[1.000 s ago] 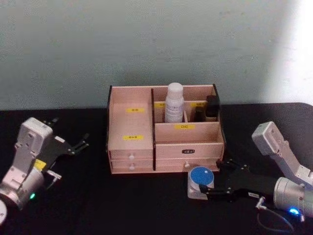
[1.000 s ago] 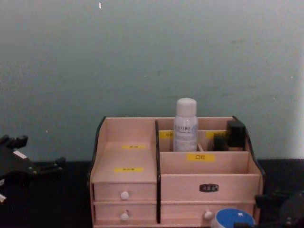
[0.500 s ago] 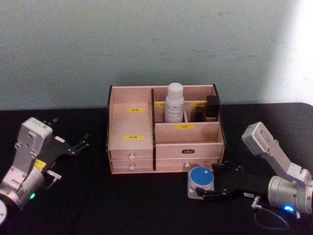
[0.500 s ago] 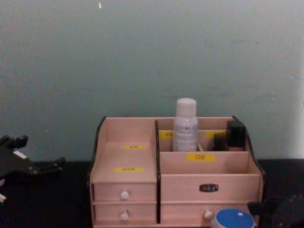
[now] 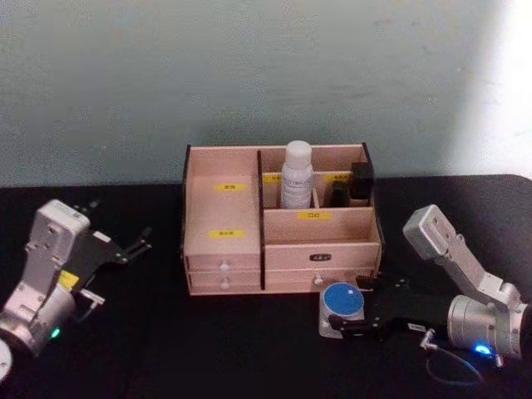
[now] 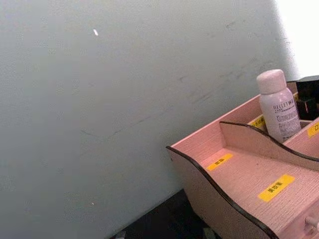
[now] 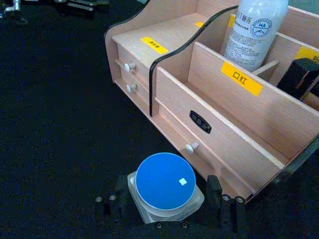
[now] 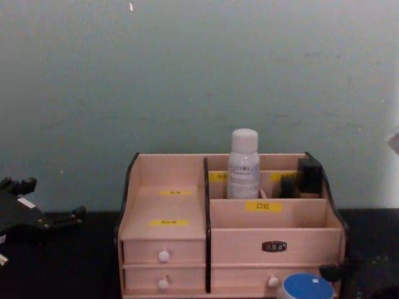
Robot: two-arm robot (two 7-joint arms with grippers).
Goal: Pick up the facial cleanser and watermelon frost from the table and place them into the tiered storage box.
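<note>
**Head view.**
- Tiered storage box, centre frame, with 3 white-knobbed drawers and yellow labels.
- Facial cleanser, a white bottle, stands upright in a rear compartment of the box.
- Black container, in the rear right compartment.
- Watermelon frost, a clear pot with a round blue lid, sits on the table just below the box's lower right drawer.
- Right gripper, lower right, is spread with 1 finger on each side of the pot. The box front stands close beyond it.
- Left gripper, lower left, is spread and holds nothing, well apart from the box.

**Left wrist view.** Shows the curved dark-trimmed side of the box, several yellow labels and the bottle.

**Right wrist view.** The black fingers flank the pot closely. Whether they touch it cannot be told.

**Chest view.** The blue lid shows at the bottom edge, right of centre, and the left gripper at the left edge.

**Change over 1.0 s.** The right arm has slid leftward, bringing its fingers further along the pot. The pot, the box and the left gripper are unmoved.

**Setting.** Black table; pale grey-green wall, with a bright patch at upper right.
</note>
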